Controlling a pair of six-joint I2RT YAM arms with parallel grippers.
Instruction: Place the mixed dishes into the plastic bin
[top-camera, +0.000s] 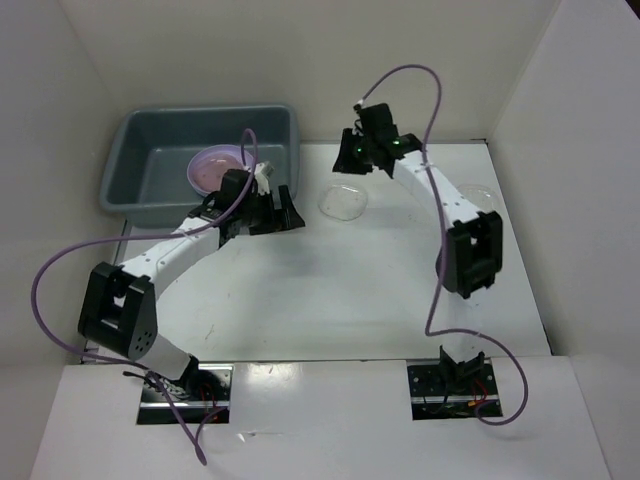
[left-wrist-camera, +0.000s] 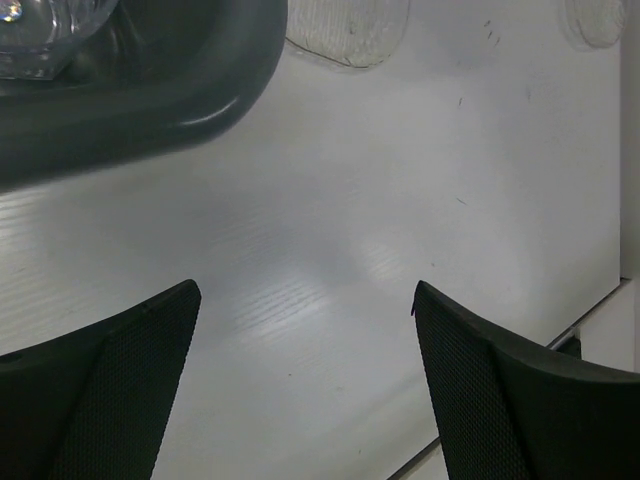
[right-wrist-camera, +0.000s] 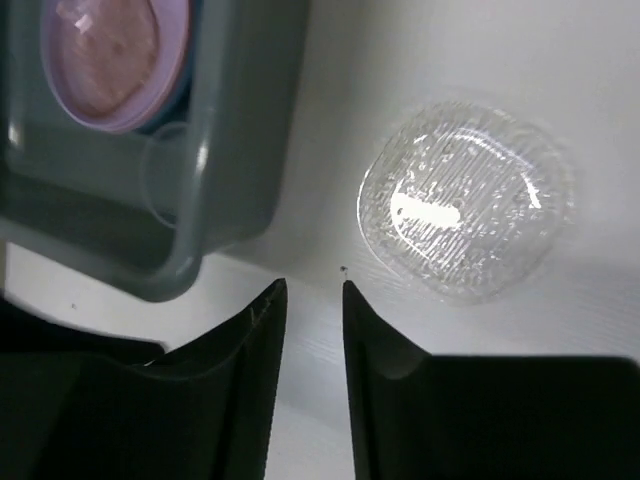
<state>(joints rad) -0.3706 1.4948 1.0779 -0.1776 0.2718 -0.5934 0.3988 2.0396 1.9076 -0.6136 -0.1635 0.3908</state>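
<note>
table (top-camera: 330, 290): white and flat. everything below sits on it.
plastic bin (top-camera: 200, 112): dark gray tub at the far left of the table. its near right corner is close to both my pincers.
left gripper (top-camera: 278, 212): mine, well above the table just off the bin's near right corner. fingers spread wide, with only bare table between them in the left wrist view (left-wrist-camera: 305, 300).
right gripper (top-camera: 356, 156): mine, above the table to the right of the bin. fingers almost pressed together, leaving a thin slit of table showing (right-wrist-camera: 315, 285). nothing is pinched.
pink plate (top-camera: 215, 168): inside the bin, lying flat with a lavender rim. i cannot tell what is under it.
clear bowl (top-camera: 343, 202): on the table just right of the bin, not touching it. it lies just ahead of my right fingertips.
second clear dish (top-camera: 480, 192): at the table's right edge, well apart from the bin.
clear cup (left-wrist-camera: 45, 40): inside the bin near the corner, partly cut off by the frame.
</note>
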